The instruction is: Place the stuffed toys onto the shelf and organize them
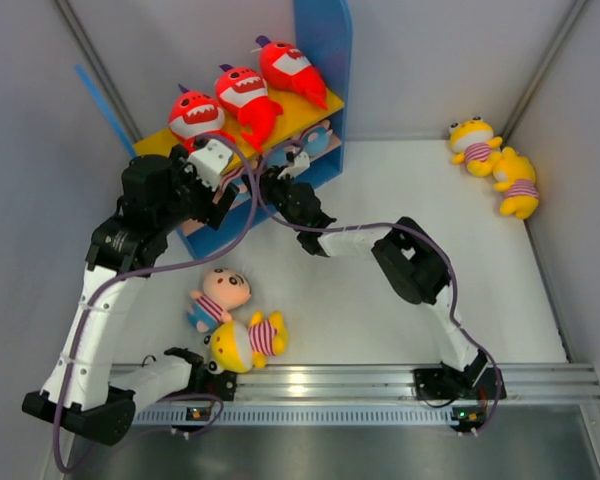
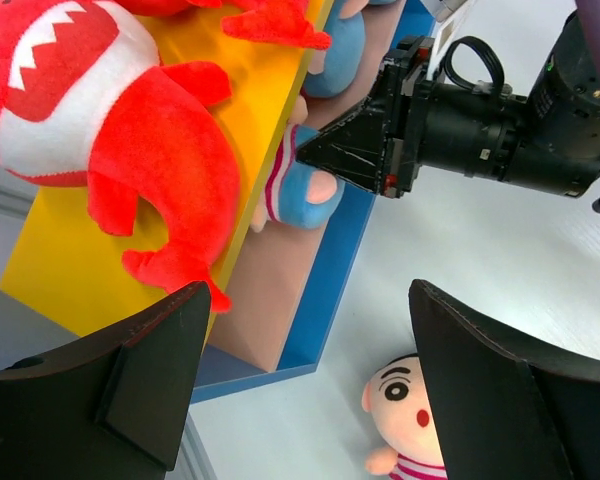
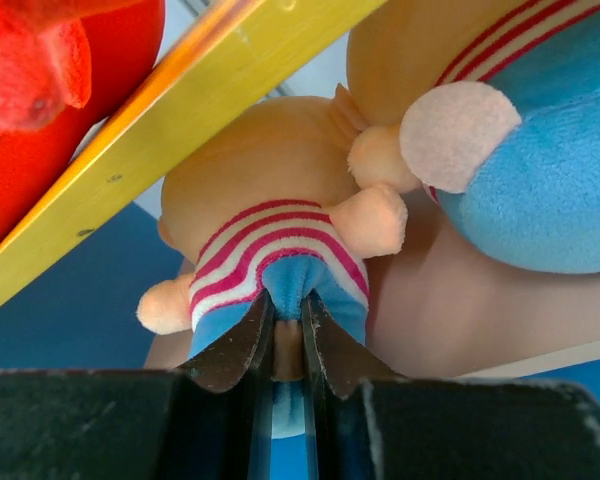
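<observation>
Right pincer clamps a doll by its blue trousers inside the shelf, likely arranging it. Left pincer gapes empty before the shelf. Next: seat doll, release gently.

No text, label or number is readable.

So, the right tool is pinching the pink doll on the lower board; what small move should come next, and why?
Probably push the pink doll a little deeper onto the lower board before any release. The right tool is shut on its blue trousers, and in the left wrist view its legs seem to stick out past the board's front edge.
</observation>
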You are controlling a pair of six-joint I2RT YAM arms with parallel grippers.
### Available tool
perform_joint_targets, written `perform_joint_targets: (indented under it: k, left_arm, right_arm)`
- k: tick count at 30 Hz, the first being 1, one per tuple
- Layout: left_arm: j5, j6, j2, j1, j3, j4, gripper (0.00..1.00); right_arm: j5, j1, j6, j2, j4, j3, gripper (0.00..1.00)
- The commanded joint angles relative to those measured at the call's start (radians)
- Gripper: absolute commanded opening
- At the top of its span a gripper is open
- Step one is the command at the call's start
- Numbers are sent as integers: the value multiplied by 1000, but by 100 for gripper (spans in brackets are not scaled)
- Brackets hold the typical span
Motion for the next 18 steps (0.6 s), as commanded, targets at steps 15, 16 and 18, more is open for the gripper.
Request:
perform_joint_targets:
  k: [15, 16, 18]
  left_arm:
    - [37, 83, -22, 0, -64, -136, 87]
    - [57, 106, -24, 0, -76, -178, 87]
    - [68, 173, -36, 0, -90, -227, 86]
  right_arm:
    - [122, 38, -135, -102, 134, -81, 51]
    - [118, 38, -139, -117, 143, -99, 53]
    - [102, 37, -146, -168, 190, -159, 58]
